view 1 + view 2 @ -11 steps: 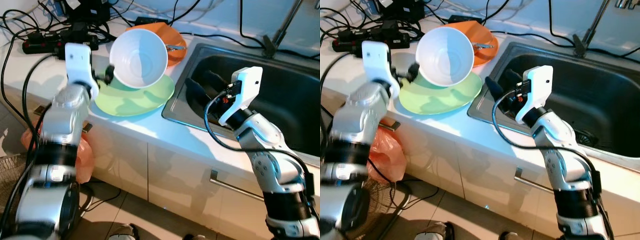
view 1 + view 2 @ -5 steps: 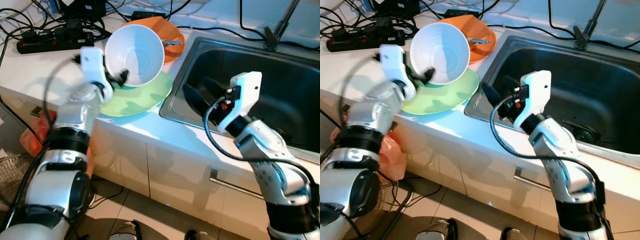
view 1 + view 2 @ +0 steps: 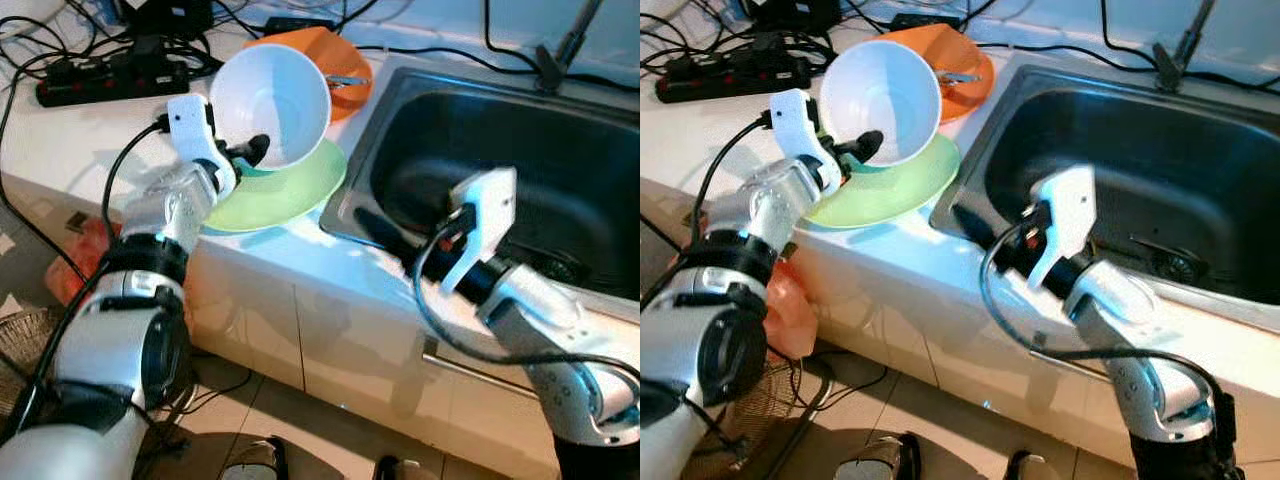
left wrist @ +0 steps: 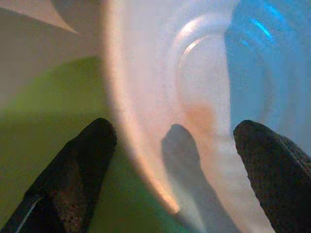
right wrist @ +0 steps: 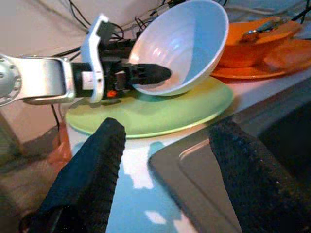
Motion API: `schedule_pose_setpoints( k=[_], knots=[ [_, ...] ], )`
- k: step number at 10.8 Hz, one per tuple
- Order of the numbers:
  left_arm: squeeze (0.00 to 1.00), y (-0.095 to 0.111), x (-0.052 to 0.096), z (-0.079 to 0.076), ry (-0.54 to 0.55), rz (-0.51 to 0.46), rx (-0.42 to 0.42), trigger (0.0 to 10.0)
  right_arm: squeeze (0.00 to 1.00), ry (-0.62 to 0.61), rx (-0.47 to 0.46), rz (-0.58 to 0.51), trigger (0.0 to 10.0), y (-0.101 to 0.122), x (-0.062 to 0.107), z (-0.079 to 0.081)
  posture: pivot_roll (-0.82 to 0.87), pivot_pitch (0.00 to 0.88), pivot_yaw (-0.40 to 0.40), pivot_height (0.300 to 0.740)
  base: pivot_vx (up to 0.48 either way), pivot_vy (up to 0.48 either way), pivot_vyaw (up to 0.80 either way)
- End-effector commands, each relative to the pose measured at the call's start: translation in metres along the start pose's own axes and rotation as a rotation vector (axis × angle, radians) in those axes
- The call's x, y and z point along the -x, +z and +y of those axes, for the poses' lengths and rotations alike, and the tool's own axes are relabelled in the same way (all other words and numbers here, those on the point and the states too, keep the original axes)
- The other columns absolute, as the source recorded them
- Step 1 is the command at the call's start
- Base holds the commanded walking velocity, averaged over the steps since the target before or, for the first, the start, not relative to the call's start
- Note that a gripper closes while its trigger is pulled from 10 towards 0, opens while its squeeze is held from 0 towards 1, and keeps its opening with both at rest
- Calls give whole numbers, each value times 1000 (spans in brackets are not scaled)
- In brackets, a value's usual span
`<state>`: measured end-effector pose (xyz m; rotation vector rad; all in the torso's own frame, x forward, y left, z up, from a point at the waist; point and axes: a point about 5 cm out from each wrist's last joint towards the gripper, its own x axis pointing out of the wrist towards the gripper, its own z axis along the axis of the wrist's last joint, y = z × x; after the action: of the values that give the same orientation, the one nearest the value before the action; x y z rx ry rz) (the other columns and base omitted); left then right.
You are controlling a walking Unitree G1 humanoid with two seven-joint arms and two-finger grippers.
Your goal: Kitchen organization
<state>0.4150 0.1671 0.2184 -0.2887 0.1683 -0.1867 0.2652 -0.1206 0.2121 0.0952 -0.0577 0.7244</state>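
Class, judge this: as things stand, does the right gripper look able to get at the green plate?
Probably yes. The right gripper, fingers open, points at the green plate across bare counter, but the white bowl, leaning tilted on the plate, covers part of it.

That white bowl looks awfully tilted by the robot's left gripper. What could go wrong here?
The left gripper has its fingers open around the rim of the white bowl but doesn't hold it yet, so the tilted bowl could slip and drop onto the green plate below. Swinging it could also knock the orange dish just behind. The right gripper hovers open at the sink edge.
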Motion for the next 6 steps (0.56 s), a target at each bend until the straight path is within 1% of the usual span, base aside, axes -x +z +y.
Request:
schedule_pose_setpoints(
  k=[1,2,3,6],
  knots=[
    [0,-3,-2,-3,-22,24,37,9294,0,19,6,3,10000,2,2,6,5,170,74,740,0,0,0],
    [0,0,-3,-6,-39,14,77,1333,0,18,3,11,10000,2,3,7,3,170,75,740,0,0,0],
    [0,1,-4,-8,-50,13,114,0,0,22,7,18,10000,2,3,8,4,169,76,740,0,0,0],
    [0,4,-4,-3,-47,0,149,0,0,20,8,23,10000,1,2,8,13,164,73,740,0,0,0]
  ],
)
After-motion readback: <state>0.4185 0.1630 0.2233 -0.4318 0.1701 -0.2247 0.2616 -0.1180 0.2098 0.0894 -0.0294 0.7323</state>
